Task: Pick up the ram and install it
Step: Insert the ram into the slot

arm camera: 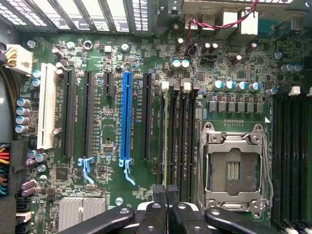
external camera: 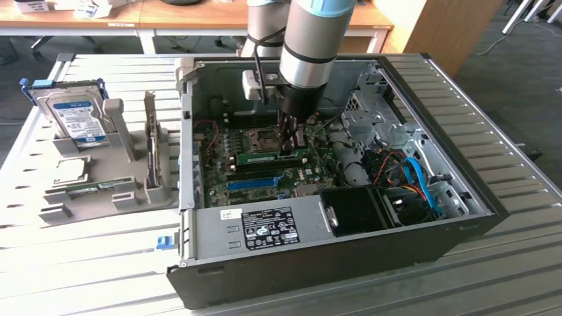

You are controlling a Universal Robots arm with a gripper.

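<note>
The ram [external camera: 263,158] is a thin green stick standing on edge along a memory slot of the motherboard, inside the open computer case [external camera: 457,217]. My gripper [external camera: 290,146] reaches straight down into the case and is shut on the ram's top edge near one end. In the wrist view the ram [arm camera: 167,146] shows edge-on as a thin line between black slots, running away from my closed gripper [arm camera: 167,192]. The CPU socket [arm camera: 234,168] lies right beside these slots. How deep the ram sits in the slot is hidden.
A long blue expansion slot [arm camera: 126,117] and black slots lie beside the memory slots. In the exterior view's left, a grey holder [external camera: 131,174] carries a hard drive [external camera: 77,117] and another green stick [external camera: 88,188]. Power supply [external camera: 263,227], black fan [external camera: 360,210] and cables crowd the case.
</note>
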